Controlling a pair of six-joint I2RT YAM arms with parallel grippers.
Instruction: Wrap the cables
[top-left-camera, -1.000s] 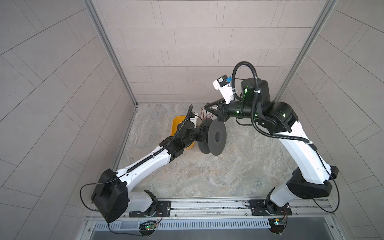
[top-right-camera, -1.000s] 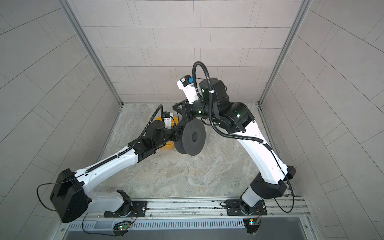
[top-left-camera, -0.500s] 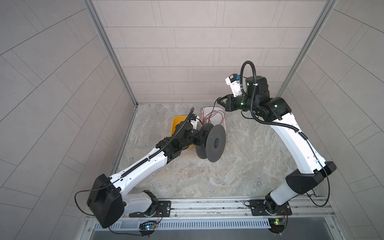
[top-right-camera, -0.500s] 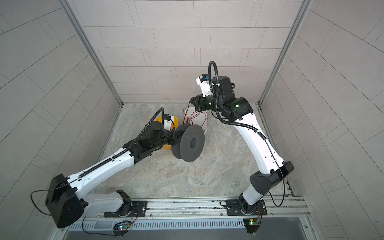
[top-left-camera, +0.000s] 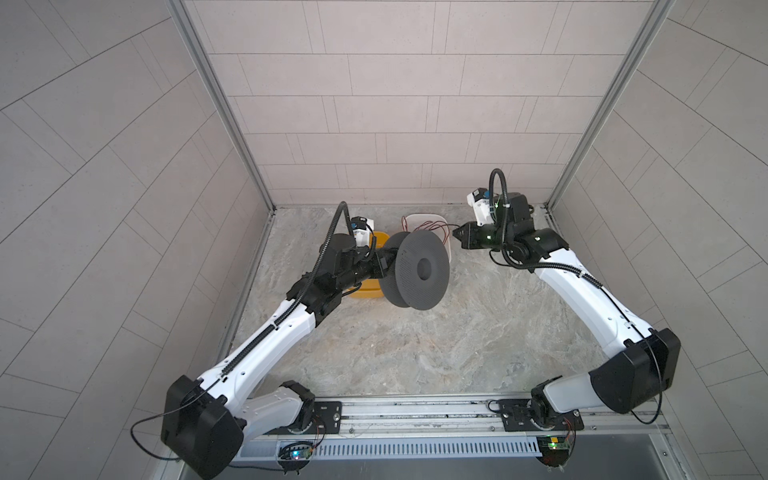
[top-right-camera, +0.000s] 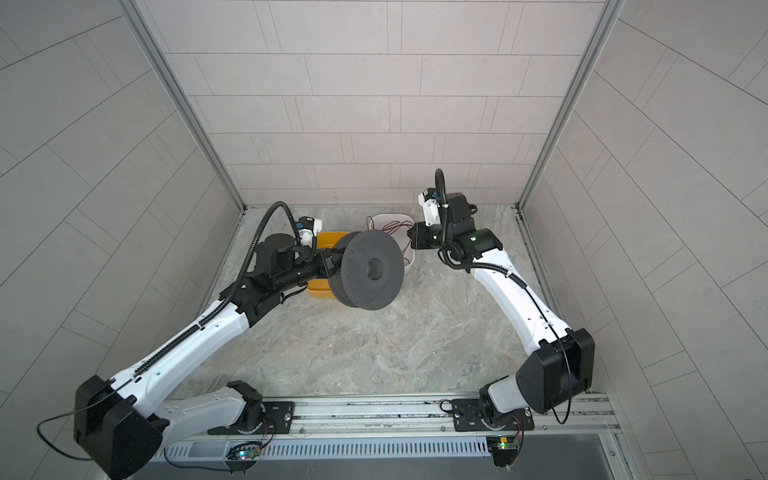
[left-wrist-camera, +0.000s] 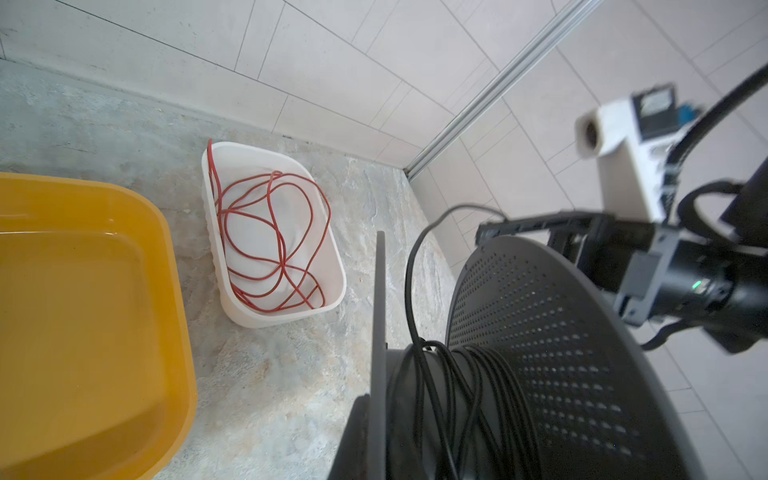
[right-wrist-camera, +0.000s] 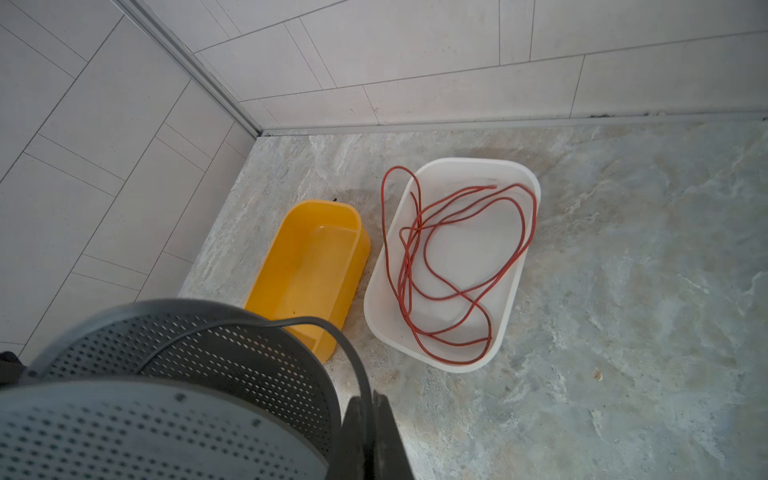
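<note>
Over marbled desk (top-left-camera: 415, 357), black cable (left-wrist-camera: 408, 286) sits wound on the raised grey spool (top-left-camera: 422, 272). One strand runs to the right end effector (top-left-camera: 456, 241), clamped narrow on it at 2 o'clock. Left end effector (top-left-camera: 384, 264), at 9 o'clock, grips the spool's flange.

From my station I see a mottled grey stone-look surface (top-left-camera: 415, 345). Two tubs sit directly on it near the back wall, side by side with a narrow gap between them: a yellow tub (right-wrist-camera: 307, 266) and a white tub (right-wrist-camera: 473, 159).
</note>
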